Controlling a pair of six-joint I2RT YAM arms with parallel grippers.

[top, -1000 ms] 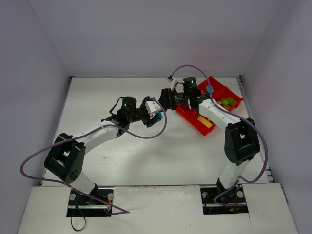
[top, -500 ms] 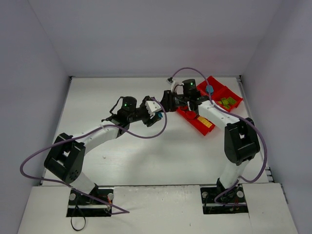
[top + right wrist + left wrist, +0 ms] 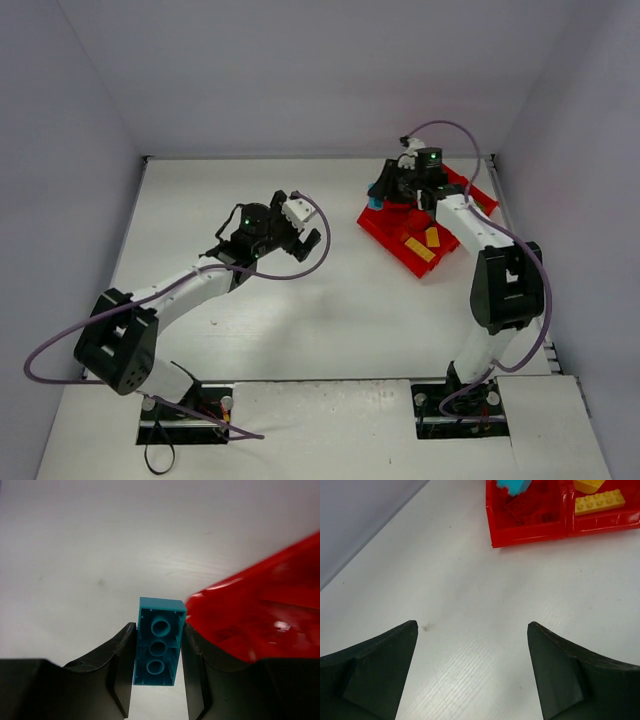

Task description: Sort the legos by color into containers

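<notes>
My right gripper (image 3: pixel 159 630) is shut on a cyan lego (image 3: pixel 159 642), its hollow underside facing the wrist camera. In the top view the right gripper (image 3: pixel 382 197) holds that cyan lego (image 3: pixel 375 203) at the left corner of the red tray of containers (image 3: pixel 393 244). Yellow legos (image 3: pixel 421 250) lie in the tray's near compartment. In the left wrist view, the tray (image 3: pixel 530 534) holds a yellow lego (image 3: pixel 600 501) and dark red legos (image 3: pixel 530 510). My left gripper (image 3: pixel 471 630) stands open over bare table, left of the tray (image 3: pixel 305 223).
The white table is walled on three sides. The right arm (image 3: pixel 470 225) reaches across the tray and hides its far compartments. A small dark speck (image 3: pixel 427 627) marks the table near my left fingertip.
The cyan lego passed from my left gripper to my right. The left gripper opened and drew back to the left. The right gripper carried the lego right, to the tray's corner.
</notes>
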